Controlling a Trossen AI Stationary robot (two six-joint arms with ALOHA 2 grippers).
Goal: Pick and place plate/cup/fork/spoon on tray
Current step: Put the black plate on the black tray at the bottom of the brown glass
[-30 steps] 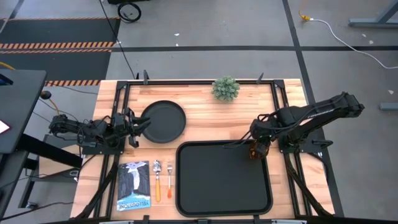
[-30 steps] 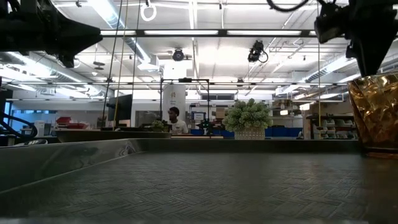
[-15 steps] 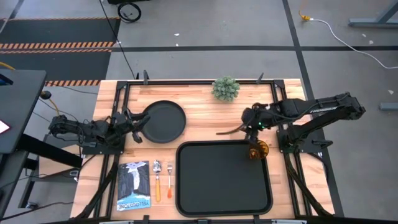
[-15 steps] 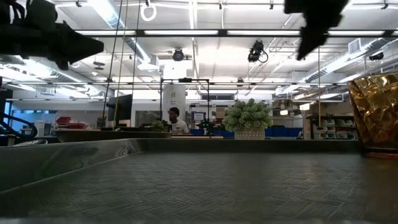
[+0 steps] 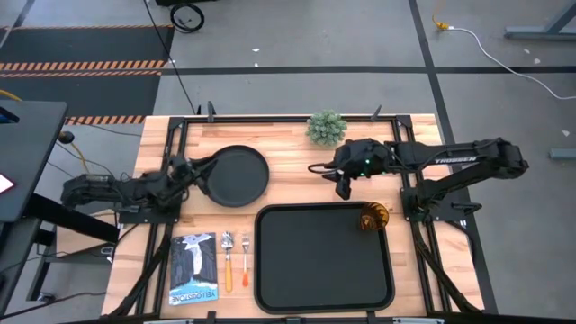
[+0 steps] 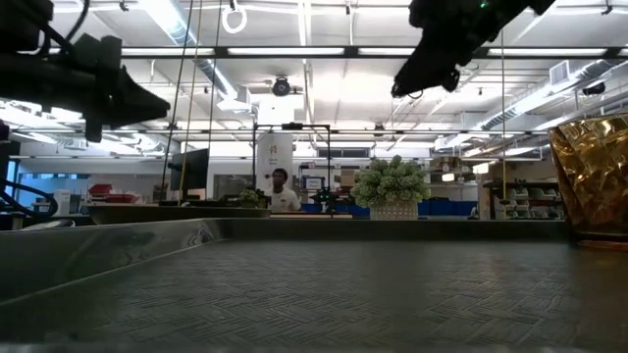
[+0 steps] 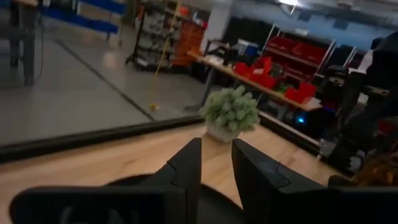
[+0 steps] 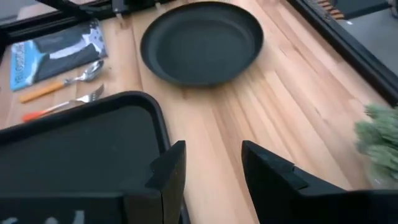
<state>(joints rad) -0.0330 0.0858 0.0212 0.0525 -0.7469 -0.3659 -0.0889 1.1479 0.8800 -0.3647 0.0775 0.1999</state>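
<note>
1. The desk (image 5: 297,184) carried the tray (image 5: 324,259) at its near edge, most of its floor bare.
2. The plate (image 5: 238,174) lay toward the far left, the left tool (image 5: 194,173) narrowly parted at its rim.
3. A blue-and-black packet (image 5: 193,269) reading "YELLOWSTONE" sat at the near-left corner.
4. The right tool (image 5: 342,184), fingers apart and holding nothing, hung over bare wood between tray and plant (image 5: 326,128).
5. The spoon (image 5: 228,260) and fork (image 5: 245,256) lay side by side between packet and tray.
6. The cup (image 5: 373,217) stood inside the tray's far-right corner.
</note>
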